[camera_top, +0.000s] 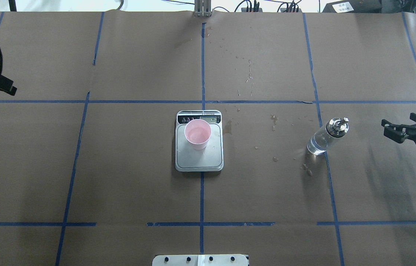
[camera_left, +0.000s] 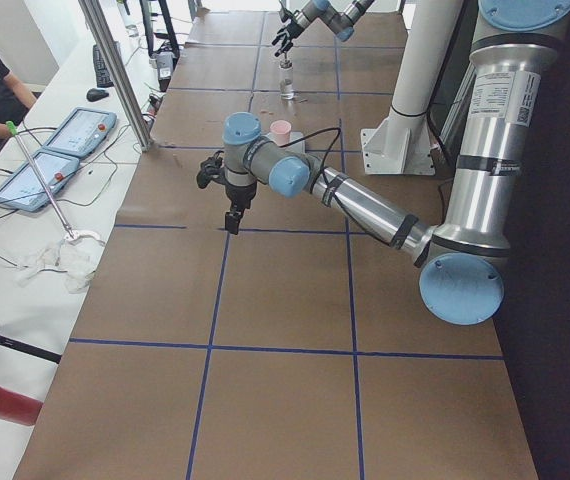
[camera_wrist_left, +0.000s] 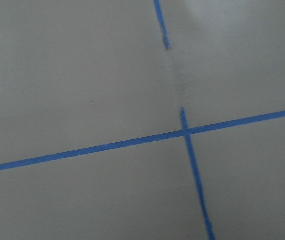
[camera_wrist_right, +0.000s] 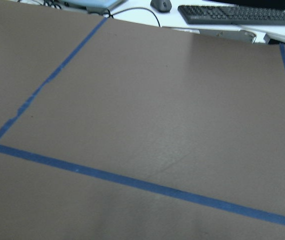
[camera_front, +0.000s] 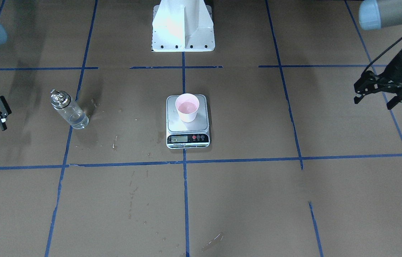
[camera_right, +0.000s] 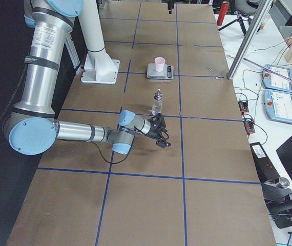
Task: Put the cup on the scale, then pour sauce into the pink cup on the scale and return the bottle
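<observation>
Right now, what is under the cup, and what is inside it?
The cup stands on the scale's steel plate, near the display end. Its inside shows pink; whether liquid lies there is unclear. The plate beneath its base is covered.

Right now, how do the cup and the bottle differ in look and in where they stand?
The cup is pink, opaque and open-topped; the bottle is clear glass with a silver spout cap. The cup stands on the scale; the bottle stands on the table toward the robot's right. Both are upright and unheld.
</observation>
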`<state>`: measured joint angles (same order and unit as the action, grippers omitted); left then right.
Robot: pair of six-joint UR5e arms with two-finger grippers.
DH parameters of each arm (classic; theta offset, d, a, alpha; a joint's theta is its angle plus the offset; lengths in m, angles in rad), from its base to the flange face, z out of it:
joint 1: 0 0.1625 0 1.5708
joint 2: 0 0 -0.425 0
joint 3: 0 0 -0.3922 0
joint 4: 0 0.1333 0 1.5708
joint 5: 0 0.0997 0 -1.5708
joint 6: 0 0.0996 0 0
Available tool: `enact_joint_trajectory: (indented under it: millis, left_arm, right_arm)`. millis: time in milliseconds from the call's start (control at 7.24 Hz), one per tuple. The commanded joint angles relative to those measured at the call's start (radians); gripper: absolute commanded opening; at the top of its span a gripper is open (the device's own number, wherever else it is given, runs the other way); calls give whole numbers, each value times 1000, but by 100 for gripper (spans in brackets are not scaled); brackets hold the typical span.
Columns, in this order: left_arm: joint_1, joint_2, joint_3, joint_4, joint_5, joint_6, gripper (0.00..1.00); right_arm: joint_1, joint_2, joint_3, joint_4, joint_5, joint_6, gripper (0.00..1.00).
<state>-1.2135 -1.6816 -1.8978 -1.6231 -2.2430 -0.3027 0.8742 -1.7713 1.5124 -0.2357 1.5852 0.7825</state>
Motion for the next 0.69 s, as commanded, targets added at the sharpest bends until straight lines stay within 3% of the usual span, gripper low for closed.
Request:
enact_joint_trajectory:
  millis: [0,138,414,552]
  left_arm:
    - [-87,8,115,-1,-26,196,100]
    - [-87,10,127,-1,-26,197,100]
    - [-101,11,192,-1,-40,201,100]
    - [-121,11,219,-1,-53,201,100]
  right_arm:
    - [391,120,-51,-272,628,-60,100]
    - [488,134,-46,-435,829,-121,100]
    - [500,121,-43,-615,851,-333,100]
    - [502,127,-40,-754,820,-549,100]
